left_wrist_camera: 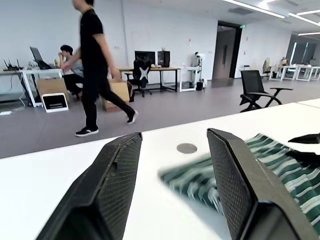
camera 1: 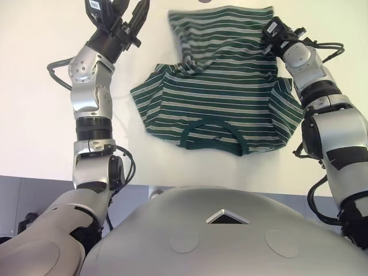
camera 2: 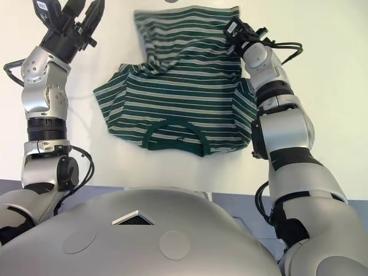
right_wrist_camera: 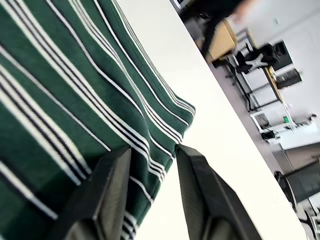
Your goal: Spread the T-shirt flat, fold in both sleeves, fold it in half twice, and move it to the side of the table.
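Covering most of the head camera's view is a white table (camera 1: 34,115), and on it lies the T-shirt (camera 1: 224,98), dark green with thin white stripes, set near the middle and slightly toward the robot's right. The shirt lies with its neck end nearest the robot and its hem end farthest away. The lower body of the shirt is not flat: on the robot's left side the far part is bunched and folded back on itself, forming a rumpled ridge that runs toward the middle, while the far right part lies smoother. Both sleeves are spread outward, the left sleeve (camera 1: 144,92) reaching toward the robot's left and the right sleeve (camera 1: 287,103) lying beside the robot's right forearm. The collar (camera 1: 214,138), a solid green band, curves along the near edge of the shirt. The left gripper (left_wrist_camera: 174,137) is raised over the far left part of the table, well apart from the shirt, and its two black fingers (left_wrist_camera: 110,185) are partly open with nothing between them. The right gripper (right_wrist_camera: 152,149) sits low at the far right edge of the shirt, close to the hem corner; its fingers (right_wrist_camera: 200,190) stand a little apart, with striped cloth and bare table seen through the narrow gap and nothing visibly pinched. A small round grey disc (left_wrist_camera: 186,148) is set into the tabletop beyond the shirt's far edge.
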Robot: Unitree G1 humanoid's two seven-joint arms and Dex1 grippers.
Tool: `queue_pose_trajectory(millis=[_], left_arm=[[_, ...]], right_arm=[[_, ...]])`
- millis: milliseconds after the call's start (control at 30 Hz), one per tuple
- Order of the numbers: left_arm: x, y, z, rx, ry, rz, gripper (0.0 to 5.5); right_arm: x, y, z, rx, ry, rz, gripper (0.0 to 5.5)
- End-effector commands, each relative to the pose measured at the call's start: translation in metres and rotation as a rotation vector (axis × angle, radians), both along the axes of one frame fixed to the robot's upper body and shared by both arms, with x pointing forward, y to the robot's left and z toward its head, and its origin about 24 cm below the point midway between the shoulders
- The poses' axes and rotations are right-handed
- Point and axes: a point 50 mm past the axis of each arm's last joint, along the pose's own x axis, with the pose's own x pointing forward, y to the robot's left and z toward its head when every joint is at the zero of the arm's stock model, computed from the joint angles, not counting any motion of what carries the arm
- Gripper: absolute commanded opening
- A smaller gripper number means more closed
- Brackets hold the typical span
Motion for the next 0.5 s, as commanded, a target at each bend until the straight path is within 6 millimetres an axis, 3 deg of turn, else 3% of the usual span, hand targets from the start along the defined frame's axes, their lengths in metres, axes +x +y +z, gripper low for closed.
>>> queue_pose_trajectory(millis=[33,167,233,333,400,500], left_arm=[[-0.007,-0.004,-0.035,0.248,0.094,-0.012,2.39],[-0.027,-0.005,-0.107,0.761,0.213,-0.171,2.39],[-0.046,0.019,-0.136,1.090,0.258,-0.306,2.39],[-0.066,0.055,-0.146,1.277,0.300,-0.439,2.39],[-0.083,0.073,-0.146,1.311,0.319,-0.516,2.39],[-0.096,0.070,-0.132,1.180,0.269,-0.610,2.39]], right_arm=[[0.009,-0.003,0.015,0.106,-0.100,-0.120,1.63],[0.018,0.010,0.035,0.254,-0.241,-0.108,1.63],[0.021,0.008,0.050,0.292,-0.355,-0.114,1.63],[0.020,-0.006,0.069,0.343,-0.486,-0.118,1.63],[0.016,-0.020,0.078,0.343,-0.546,-0.117,1.63],[0.005,-0.039,0.078,0.299,-0.565,-0.114,1.63]])
